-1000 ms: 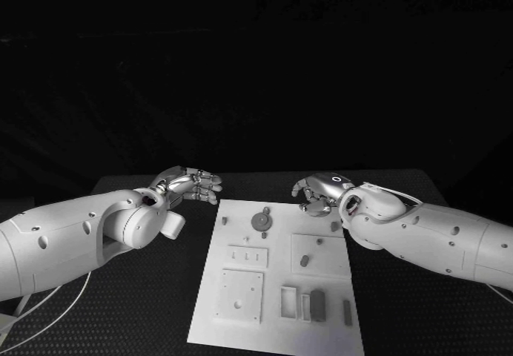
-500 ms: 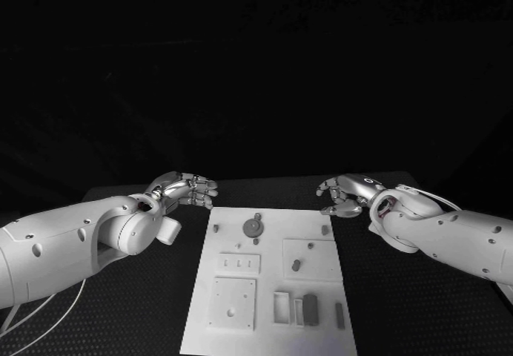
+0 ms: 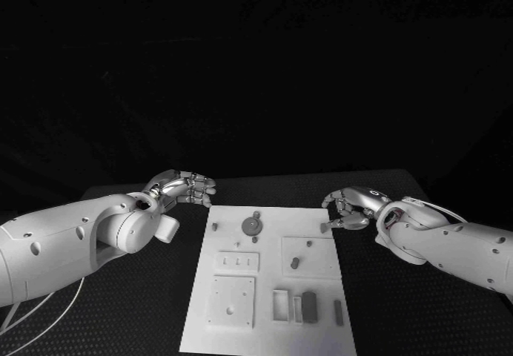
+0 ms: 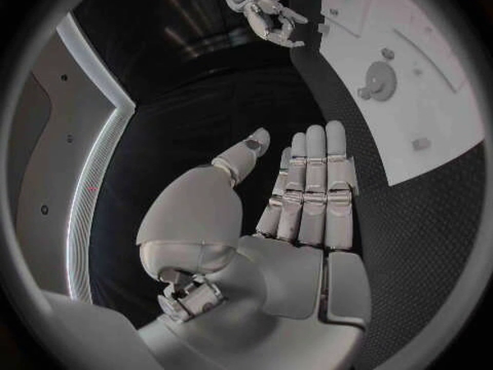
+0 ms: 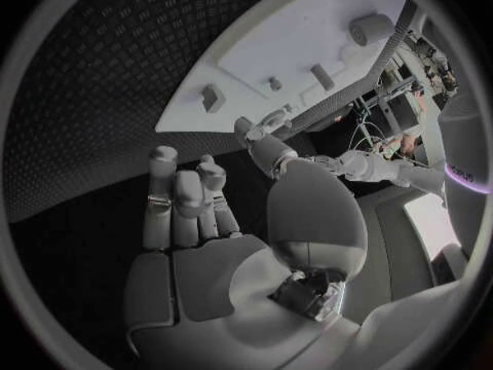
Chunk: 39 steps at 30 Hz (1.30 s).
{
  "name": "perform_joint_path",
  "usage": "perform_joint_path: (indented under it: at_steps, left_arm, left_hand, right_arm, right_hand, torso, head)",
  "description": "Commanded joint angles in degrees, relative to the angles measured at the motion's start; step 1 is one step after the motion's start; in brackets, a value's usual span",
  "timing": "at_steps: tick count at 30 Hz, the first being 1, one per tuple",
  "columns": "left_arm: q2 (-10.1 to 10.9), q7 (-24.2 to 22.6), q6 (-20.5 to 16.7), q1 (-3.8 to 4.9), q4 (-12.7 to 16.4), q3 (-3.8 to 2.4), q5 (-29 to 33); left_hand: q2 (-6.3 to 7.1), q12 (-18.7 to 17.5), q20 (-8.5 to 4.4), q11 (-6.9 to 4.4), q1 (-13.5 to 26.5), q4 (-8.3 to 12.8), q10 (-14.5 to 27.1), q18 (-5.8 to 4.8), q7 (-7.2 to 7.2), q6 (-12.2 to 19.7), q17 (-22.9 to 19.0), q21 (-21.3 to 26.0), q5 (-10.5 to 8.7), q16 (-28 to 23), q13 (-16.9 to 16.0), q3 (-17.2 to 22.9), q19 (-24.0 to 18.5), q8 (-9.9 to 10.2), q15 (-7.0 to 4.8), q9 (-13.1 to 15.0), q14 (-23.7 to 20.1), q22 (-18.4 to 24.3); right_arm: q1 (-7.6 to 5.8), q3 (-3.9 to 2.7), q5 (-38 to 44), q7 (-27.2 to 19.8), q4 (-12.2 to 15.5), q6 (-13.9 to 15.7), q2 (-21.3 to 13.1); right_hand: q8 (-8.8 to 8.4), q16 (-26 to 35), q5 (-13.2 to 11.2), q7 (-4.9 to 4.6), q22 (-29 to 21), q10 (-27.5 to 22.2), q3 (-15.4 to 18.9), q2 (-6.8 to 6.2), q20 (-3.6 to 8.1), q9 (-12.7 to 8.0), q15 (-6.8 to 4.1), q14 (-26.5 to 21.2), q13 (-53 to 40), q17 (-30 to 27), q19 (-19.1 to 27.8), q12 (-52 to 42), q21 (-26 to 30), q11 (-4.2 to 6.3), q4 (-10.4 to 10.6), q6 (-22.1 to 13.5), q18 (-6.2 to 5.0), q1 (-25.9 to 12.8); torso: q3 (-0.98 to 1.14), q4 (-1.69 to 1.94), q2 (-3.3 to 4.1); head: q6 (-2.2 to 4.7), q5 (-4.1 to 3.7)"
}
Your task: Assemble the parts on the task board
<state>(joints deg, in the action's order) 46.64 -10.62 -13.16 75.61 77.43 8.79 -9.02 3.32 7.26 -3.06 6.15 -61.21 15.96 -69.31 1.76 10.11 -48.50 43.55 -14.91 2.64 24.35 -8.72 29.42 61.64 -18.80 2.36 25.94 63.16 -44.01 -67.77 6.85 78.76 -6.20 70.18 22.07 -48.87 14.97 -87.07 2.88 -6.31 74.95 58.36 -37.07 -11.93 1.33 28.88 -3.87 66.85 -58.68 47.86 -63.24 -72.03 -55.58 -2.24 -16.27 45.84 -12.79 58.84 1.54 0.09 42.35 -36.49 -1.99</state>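
The task board lies flat in the middle of the black table, its long side running away from the robot. The left hand hovers over the table just off the board's far left corner; in its wrist view the fingers lie straight and pressed side by side, thumb apart, holding nothing. The right hand hangs just beside the board's far right corner, fingers loosely curled with gaps between them and nothing in them. On the board, a round disc part sits near the far end, an oval peg stands in the square plate right of centre, and a dark rectangular block stands near the close end.
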Motion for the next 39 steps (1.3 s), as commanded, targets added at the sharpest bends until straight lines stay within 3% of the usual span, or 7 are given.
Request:
perform_joint_path:
  at_steps: [1,13,17,23,39]
  left_arm:
    - [0.0,-0.8,1.0,0.01,-0.1,-0.02,-0.1]
    - [-0.1,-0.8,1.2,-0.07,-0.3,-0.02,-0.1]
    - [-0.2,-0.8,1.3,-0.09,-0.4,-0.02,-0.1]
    - [-0.3,-0.8,1.4,-0.15,-0.5,-0.01,-0.1]
    - [-0.2,-0.7,1.5,-0.18,-0.3,-0.01,-0.1]
  left_hand:
    - [0.11,-0.2,-0.25,-0.06,0.6,0.2,-0.5,1.10,0.40,0.2,0.1,0.3,0.27,-0.3,-0.1,-0.2,-0.1,0.3,-0.01,-0.1,0.2,-0.1]
    - [0.09,-0.3,-0.25,-0.06,0.6,0.2,-0.5,1.10,0.40,0.2,0.2,0.3,0.27,-0.4,-0.1,-0.2,-0.1,0.3,-0.01,-0.1,0.2,-0.1]
    - [0.08,-0.3,-0.25,-0.06,0.6,0.2,-0.5,1.10,0.40,0.2,0.2,0.3,0.27,-0.4,-0.1,-0.2,-0.1,0.3,0.00,-0.1,0.2,-0.1]
    - [0.05,-0.3,-0.24,-0.06,0.6,0.2,-0.5,1.09,0.40,0.2,0.2,0.3,0.27,-0.4,-0.1,-0.2,-0.1,0.3,0.00,-0.1,0.2,-0.1]
    - [-0.02,-0.4,-0.23,-0.05,0.7,0.1,-0.5,1.08,0.41,0.2,0.3,0.3,0.27,-0.5,-0.2,-0.3,-0.1,0.3,0.01,-0.1,0.2,-0.1]
  right_arm:
    - [0.52,0.00,-0.5,-2.3,-0.4,-0.9,0.0]
    - [2.26,0.00,-0.5,-2.7,-2.0,-0.9,1.0]
    - [3.08,0.00,-0.5,-2.8,-3.4,-0.8,2.1]
    - [3.96,-0.01,-0.5,-3.0,-5.1,0.0,3.5]
    - [4.33,-0.01,-0.9,-2.8,-7.0,1.0,4.5]
  right_hand:
    - [0.02,0.2,0.0,-2.19,0.5,-0.4,0.3,0.06,-0.13,-0.1,-0.02,-0.4,0.1,-0.1,0.4,0.3,0.2,0.11,-0.1,2.4,-2.21,0.6]
    - [-0.03,0.2,0.0,-2.06,0.6,-0.5,0.5,0.11,-0.25,-0.1,-0.14,-0.6,0.1,-0.1,0.6,0.3,0.3,0.24,-0.1,2.3,-2.21,1.0]
    - [0.10,0.2,0.0,-2.01,0.6,-0.5,0.6,0.42,-0.28,-0.1,-0.19,-0.6,0.1,-0.1,0.6,0.2,0.3,0.29,0.0,2.5,-2.21,1.2]
    - [0.72,0.0,0.0,-1.85,0.7,-0.4,0.8,1.36,-0.29,0.1,-0.35,-0.5,0.1,0.0,0.5,0.1,0.2,0.44,-0.1,3.6,-2.21,1.7]
    - [2.47,-0.5,0.0,-1.31,0.8,0.5,1.5,4.36,-0.06,0.9,-0.78,0.2,0.2,-0.1,-0.2,-0.2,-0.1,0.94,0.0,7.4,-2.21,2.0]
  torso:
    - [-0.11,0.09,0.03]
    - [-0.14,-0.01,0.05]
    - [-0.18,0.10,0.07]
    - [-0.20,0.15,0.06]
    - [-0.29,0.04,0.02]
  head:
    - [-0.26,-0.01]
    - [-0.64,0.39]
    - [-0.84,0.43]
    - [-0.98,0.58]
    - [-1.18,0.80]
